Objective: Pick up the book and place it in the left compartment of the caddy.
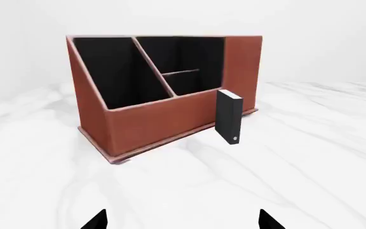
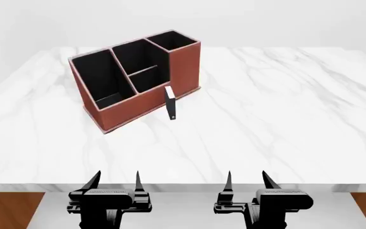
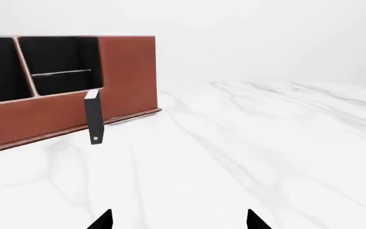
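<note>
This is a bare simulated test scene, not a lived-in room. A white marble-patterned table [image 2: 285, 109] with grey veins fills the view, and its near edge shows a strip of wood-brown [image 2: 8, 210] at each lower corner. Behind it rise plain pale grey walls [image 2: 297, 21] with no fittings or furniture. The only furnishings are a reddish-brown desk caddy [image 2: 138, 102] with black sections and a small black book [image 2: 171, 109] standing upright in front of it, which perhaps hints at an office desk.

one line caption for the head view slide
Black book upright before the caddy; both claws open.
</note>
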Motion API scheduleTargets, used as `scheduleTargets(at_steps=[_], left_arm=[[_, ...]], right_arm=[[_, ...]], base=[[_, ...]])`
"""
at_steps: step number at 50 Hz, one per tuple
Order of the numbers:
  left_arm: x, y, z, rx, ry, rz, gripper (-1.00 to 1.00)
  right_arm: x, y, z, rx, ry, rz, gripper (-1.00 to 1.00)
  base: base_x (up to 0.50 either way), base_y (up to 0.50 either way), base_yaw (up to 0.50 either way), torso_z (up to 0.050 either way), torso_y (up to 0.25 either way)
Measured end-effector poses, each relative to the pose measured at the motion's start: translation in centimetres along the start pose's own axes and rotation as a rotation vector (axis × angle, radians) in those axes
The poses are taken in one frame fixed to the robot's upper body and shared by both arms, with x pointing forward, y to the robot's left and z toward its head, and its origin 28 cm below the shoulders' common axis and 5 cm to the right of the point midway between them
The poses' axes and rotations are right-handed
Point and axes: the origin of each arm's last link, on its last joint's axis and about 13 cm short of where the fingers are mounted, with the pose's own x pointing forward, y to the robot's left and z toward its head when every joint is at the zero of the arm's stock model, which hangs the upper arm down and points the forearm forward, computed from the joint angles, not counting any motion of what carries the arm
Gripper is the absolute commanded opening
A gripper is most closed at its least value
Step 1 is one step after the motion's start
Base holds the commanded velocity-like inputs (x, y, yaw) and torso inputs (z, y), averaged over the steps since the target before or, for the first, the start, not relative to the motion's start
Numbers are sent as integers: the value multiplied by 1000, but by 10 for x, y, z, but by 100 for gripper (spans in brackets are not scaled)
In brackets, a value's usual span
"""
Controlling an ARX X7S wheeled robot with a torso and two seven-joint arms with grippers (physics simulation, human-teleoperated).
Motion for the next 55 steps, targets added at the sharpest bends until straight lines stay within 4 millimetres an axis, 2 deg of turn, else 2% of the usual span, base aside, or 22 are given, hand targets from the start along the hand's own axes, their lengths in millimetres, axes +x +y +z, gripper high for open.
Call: scheduleTargets(at_steps=[29,55], left_arm=[[0,0,0,6,-6,-4,100],[-1,-1,0,14,-14,-2,100]], right_arm=[[1,1,0,-5,8,-8,100],[1,1,-1,-46,4,-29,100]], base=[[0,5,0,0,0],[0,500,0,0,0]])
